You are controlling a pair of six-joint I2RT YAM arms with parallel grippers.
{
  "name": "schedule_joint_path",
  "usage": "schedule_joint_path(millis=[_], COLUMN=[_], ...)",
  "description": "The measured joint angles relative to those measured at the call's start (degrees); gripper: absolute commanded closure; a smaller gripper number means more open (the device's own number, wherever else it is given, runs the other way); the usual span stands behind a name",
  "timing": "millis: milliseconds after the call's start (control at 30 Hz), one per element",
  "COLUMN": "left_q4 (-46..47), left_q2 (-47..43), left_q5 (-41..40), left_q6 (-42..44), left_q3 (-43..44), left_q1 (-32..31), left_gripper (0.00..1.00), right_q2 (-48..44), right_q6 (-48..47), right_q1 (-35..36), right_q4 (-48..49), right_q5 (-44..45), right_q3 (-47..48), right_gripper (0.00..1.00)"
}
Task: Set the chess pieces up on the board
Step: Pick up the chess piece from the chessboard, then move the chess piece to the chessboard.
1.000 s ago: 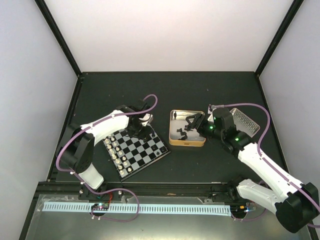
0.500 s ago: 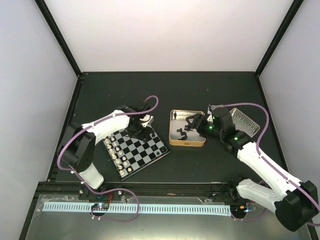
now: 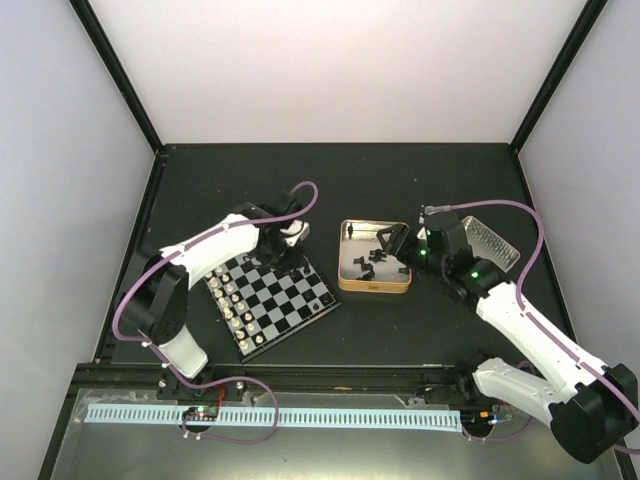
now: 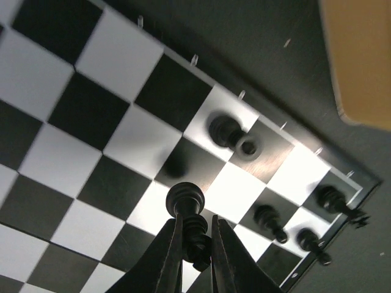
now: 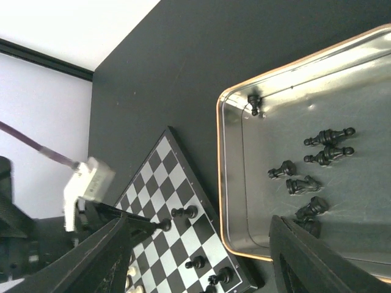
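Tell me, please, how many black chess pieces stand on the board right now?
4 black pieces: one alone at the board edge, three clustered at its corner. A fifth piece is gripped in the left gripper; others may be hidden.

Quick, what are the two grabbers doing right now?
Left gripper: shut on a black piece.
Right gripper: open, holding nothing.

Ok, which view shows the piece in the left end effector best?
Left wrist: the black piece is close up, pinched in the left end effector over the board. Right wrist shows only a small dark shape at its tip; in top external it cannot be made out.
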Motion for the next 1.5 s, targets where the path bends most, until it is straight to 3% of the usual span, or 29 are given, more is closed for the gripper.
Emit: schedule_joint_path(millis=[333,567,1067,1500], left_q4=[-0.2,-0.2,0.02,-0.04], left_q2=[4.39,9.49,10.03,10.01], left_q5=[-0.92,-2.08,-2.12,-1.42], left_q6=[0.09,0.09,0.57,1.84], left_q3=[9.51,9.68,9.94,9.99], left_q1=[0.0,0.0,0.13,0.76], left_gripper=[0.94,0.93,0.94,0.94], right_q2=[1.4,2.91,4.83,11.45], right_q6=[-2.16,-2.4,-3.72,-11.91], right_q1=[0.0,0.0,0.0,0.02], right_q4=[-1.84,-2.12,-2.05,-1.46], right_q5=[3.06,3.1,2.8,-2.12], right_q3=[0.83,1.05,1.07,3.52], right_gripper=[0.38,0.38,0.39,0.39])
